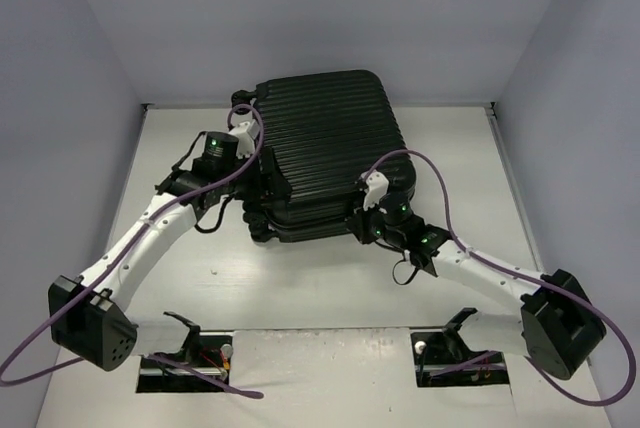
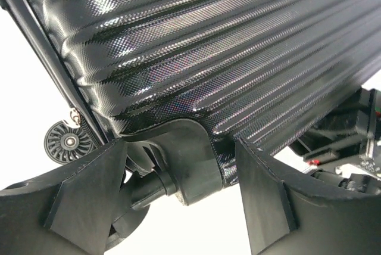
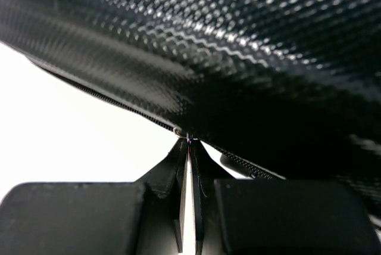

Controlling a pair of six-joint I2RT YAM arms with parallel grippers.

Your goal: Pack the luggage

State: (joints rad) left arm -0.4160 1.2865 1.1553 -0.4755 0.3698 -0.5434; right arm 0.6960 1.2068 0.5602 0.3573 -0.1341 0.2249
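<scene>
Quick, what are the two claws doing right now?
Left claw: open, straddling a corner of the suitcase.
Right claw: closed at the zipper seam; whether it grips anything cannot be told.

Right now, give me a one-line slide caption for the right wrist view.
Shut right gripper, tips at the zipper line of the black hard-shell suitcase.

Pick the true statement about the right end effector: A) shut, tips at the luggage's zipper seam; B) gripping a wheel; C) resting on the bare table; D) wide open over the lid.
A: the right wrist view shows the right end effector shut, its tips meeting at the zipper seam of the luggage.
</scene>
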